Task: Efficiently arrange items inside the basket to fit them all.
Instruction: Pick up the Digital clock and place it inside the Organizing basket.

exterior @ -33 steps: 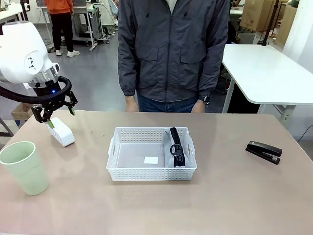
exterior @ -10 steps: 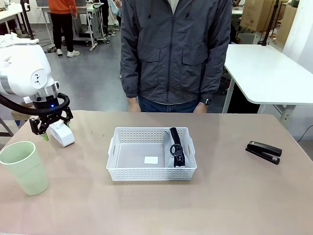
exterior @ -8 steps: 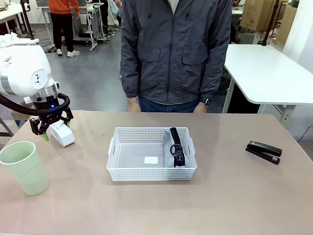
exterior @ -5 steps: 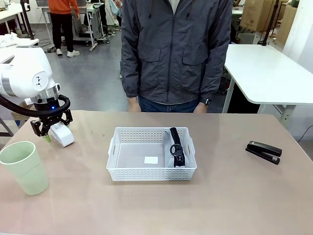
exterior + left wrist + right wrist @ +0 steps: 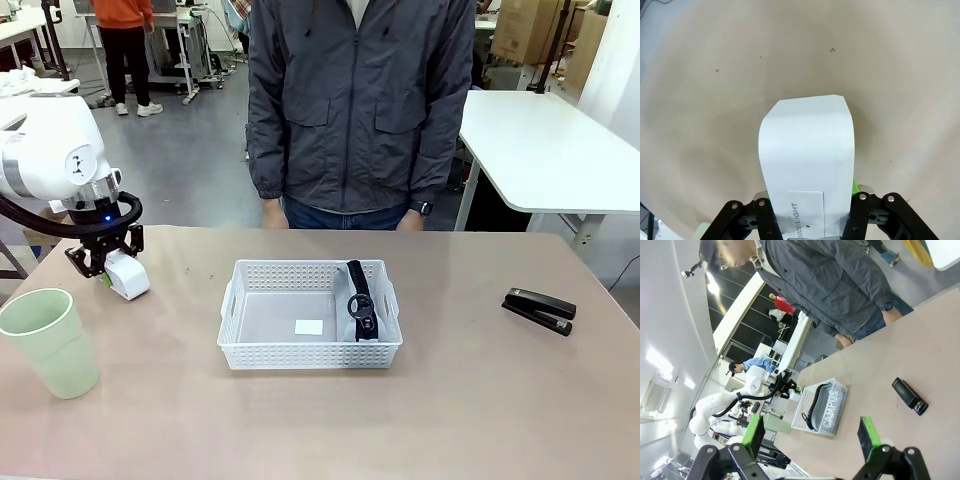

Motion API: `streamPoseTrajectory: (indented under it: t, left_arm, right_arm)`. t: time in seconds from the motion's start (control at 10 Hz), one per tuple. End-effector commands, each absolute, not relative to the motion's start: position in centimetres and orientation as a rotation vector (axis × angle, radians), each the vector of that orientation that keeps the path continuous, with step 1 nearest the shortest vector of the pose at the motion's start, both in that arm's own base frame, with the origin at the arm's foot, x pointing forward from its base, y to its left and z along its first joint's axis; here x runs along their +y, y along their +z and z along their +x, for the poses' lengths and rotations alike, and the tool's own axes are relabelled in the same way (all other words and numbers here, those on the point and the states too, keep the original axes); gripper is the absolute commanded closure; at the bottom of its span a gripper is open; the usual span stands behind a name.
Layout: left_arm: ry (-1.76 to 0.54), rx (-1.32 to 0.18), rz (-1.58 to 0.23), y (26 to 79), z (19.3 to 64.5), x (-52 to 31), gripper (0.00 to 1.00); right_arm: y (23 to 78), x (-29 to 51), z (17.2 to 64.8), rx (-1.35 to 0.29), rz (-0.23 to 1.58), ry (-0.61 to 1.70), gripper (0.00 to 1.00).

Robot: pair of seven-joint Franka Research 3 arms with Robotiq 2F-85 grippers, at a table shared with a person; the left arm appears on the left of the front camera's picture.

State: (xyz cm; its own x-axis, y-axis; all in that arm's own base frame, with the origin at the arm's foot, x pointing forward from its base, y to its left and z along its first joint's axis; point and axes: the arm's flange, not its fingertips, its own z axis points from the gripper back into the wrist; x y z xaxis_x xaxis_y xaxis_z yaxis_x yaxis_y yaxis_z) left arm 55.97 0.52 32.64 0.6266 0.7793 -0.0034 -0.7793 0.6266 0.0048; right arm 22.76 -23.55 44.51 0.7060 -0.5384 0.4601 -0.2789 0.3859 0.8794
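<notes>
Since the basket [image 5: 310,352] mid-bench has room beside the pouch [image 5: 361,310] at its right end, my left jaws grip the white box [image 5: 128,277] near the bench's far left corner for loading, while my right jaws hang wide.

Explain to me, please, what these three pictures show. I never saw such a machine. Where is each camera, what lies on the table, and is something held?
It is a robot with two white arms, each ending in a two-finger hand. The wide picture is taken from between the arms, looking across the table at a person opposite. On the table are a white basket with a grey pouch inside, a green cup and a black stapler. The other two pictures come from cameras on the wrists. The left hand is closed on a white box sitting on the table; its camera looks along that box. The right hand is open and empty.
</notes>
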Motion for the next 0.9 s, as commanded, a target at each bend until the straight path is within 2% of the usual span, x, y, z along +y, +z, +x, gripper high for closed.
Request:
streamPoseTrajectory:
  t: [0.0,0.2,0.3,0.5,0.6,0.8]
  left_arm:
    - [0.888,0.007,-0.053,32.3,55.9,1.4,1.0]
    - [0.903,0.045,-0.144,33.3,55.8,1.9,1.0]
    - [0.814,0.09,-0.186,35.1,55.2,2.3,1.0]
    - [0.667,0.021,-0.279,41.7,52.5,3.1,1.0]
    - [0.557,-0.06,-0.328,45.6,51.0,3.1,1.0]
    - [0.203,-0.103,-0.405,50.8,49.1,2.8,1.0]
  right_arm:
    - [44.7,-23.7,23.1,-0.851,1.201,-0.172,0.0]
    - [44.7,-23.7,23.1,-0.851,1.201,-0.172,0.0]
    - [44.7,-23.7,23.1,-0.851,1.201,-0.172,0.0]
    - [44.7,-23.7,23.1,-0.851,1.201,-0.172,0.0]
    - [44.7,-23.7,23.1,-0.851,1.201,-0.172,0.0]
    - [44.7,-23.7,23.1,-0.851,1.201,-0.172,0.0]
